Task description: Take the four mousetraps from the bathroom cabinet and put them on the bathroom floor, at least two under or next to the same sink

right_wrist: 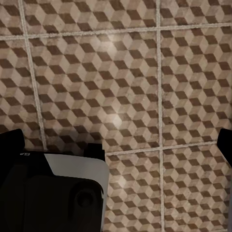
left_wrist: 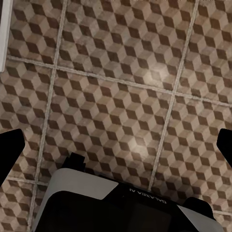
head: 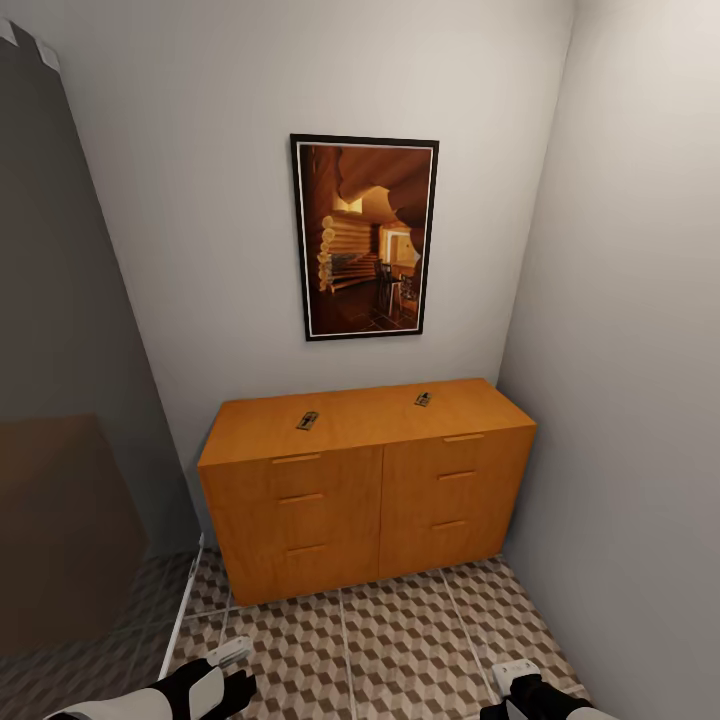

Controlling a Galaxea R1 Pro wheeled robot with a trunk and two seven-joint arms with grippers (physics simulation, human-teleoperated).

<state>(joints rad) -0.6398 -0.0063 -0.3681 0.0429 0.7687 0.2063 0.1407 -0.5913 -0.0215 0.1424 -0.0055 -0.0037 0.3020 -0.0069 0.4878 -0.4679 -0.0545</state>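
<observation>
The orange-brown cabinet (head: 370, 500) stands against the back wall, its drawers all closed. Two mousetraps lie on its top, one left of centre (head: 307, 421) and one toward the right rear (head: 423, 399). The cube-patterned bathroom floor (head: 400, 640) stretches between me and the cabinet. My left arm (head: 205, 688) and right arm (head: 530, 698) hang low at the picture's near edge, well short of the cabinet. Over the tiles, the left gripper (left_wrist: 116, 145) is open and empty. The right gripper (right_wrist: 116, 142) is likewise open and empty. The bathroom sink is out of view.
A framed picture (head: 365, 238) hangs above the cabinet. A grey wall (head: 630, 350) closes the right side, close to the cabinet's end. A dark grey panel (head: 60, 400) with a white floor strip (head: 185, 610) bounds the left.
</observation>
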